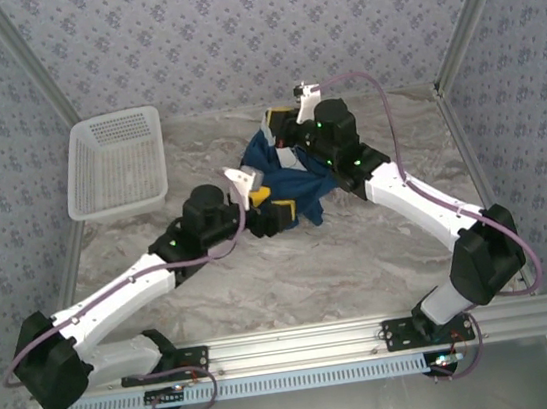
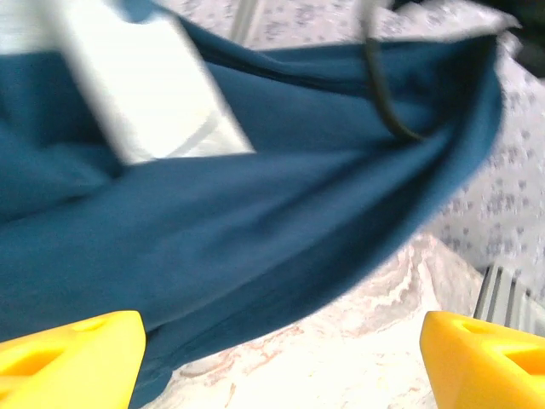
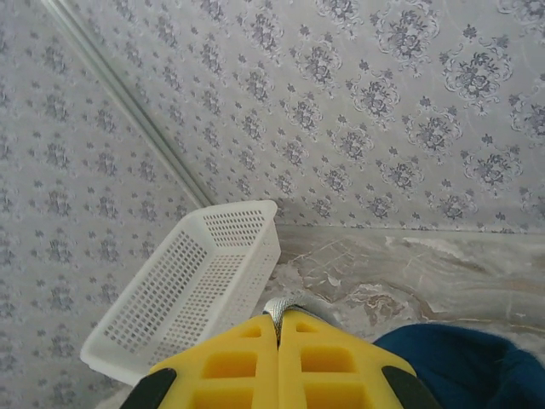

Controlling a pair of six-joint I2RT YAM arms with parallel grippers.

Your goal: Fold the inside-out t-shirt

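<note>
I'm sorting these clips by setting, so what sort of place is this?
Probably a robot test booth rather than a real room: wallpapered panels in aluminium framing, a marble-look tabletop, and two robot arms bolted to a rail at its near edge, handling a navy t-shirt.

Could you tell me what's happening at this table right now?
Two robot arms are working on a dark blue t-shirt, which lies bunched up mid-table between them, not yet folded. The left gripper is open and close against the cloth, which drapes above the marble table in its wrist view. The right gripper is shut on the shirt, with a bit of cloth visible between its fingers. A white lattice basket stands at the far left.
</note>
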